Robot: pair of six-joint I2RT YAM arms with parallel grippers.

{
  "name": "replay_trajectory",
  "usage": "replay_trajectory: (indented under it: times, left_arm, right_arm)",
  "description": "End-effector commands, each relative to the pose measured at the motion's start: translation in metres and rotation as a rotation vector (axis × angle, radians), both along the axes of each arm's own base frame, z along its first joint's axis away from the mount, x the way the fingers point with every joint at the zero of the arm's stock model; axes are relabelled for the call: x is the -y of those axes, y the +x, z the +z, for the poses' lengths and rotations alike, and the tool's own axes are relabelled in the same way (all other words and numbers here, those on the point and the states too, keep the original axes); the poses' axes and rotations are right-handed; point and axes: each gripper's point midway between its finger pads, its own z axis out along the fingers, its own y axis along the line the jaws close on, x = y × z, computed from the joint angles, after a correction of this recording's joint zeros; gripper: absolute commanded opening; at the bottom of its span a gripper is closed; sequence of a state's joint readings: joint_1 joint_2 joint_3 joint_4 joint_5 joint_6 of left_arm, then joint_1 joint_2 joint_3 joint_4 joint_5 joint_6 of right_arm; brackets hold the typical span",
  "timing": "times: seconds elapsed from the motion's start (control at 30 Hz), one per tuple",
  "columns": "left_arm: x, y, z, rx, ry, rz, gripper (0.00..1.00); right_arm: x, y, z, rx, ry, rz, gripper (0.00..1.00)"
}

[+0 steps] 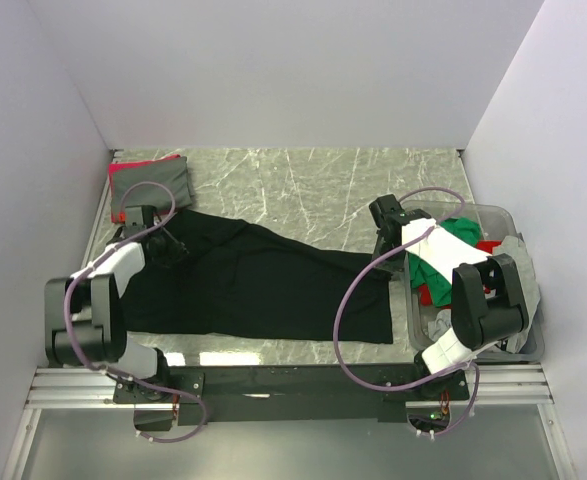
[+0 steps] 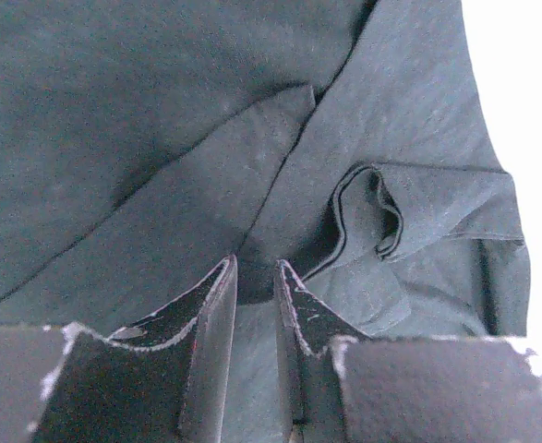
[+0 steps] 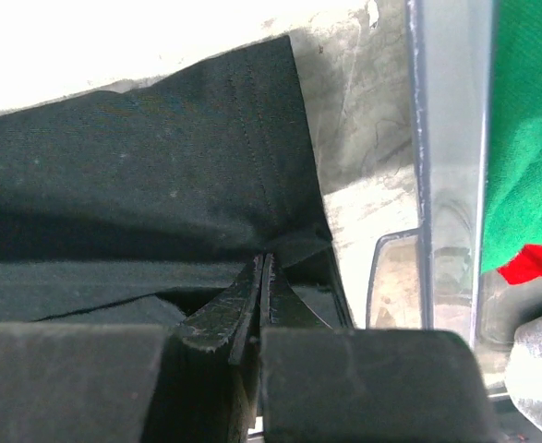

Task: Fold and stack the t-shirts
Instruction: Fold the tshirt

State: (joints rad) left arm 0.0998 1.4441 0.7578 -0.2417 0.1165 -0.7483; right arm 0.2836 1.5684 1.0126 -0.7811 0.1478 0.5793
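We see a plain black t-shirt (image 1: 263,285) on a grey-green table (image 1: 303,185) veined white like marble. At the far left, a plain grey t-shirt (image 1: 153,182) shows over a red t-shirt (image 1: 125,167). The bin (image 1: 498,210) is clear grey, with green cloth (image 1: 460,233), red cloth (image 1: 431,295) and pale grey cloth (image 3: 538,369) inside. The cables (image 1: 338,320) are purple.

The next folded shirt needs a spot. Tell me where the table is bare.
The table is bare at the far middle, between the folded stack, black t-shirt and bin. A thin strip runs along the near edge. The centre and bin side are crowded.
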Motion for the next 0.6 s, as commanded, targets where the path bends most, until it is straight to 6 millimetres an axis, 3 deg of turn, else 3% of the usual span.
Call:
replay_trajectory:
  times: [0.0, 0.3, 0.57]
  left_arm:
    - [0.013, 0.024, 0.015, 0.064, -0.082, -0.015, 0.29]
    - [0.013, 0.002, 0.002, -0.011, -0.091, 0.010, 0.34]
    - [0.013, -0.003, 0.001, -0.039, -0.097, 0.027, 0.37]
  right_arm:
    - [-0.001, 0.007, 0.014, 0.057, 0.004, -0.014, 0.00]
    - [-0.002, 0.009, 0.016, 0.064, 0.009, -0.029, 0.00]
    - [-0.002, 0.007, 0.016, 0.063, 0.010, -0.037, 0.00]
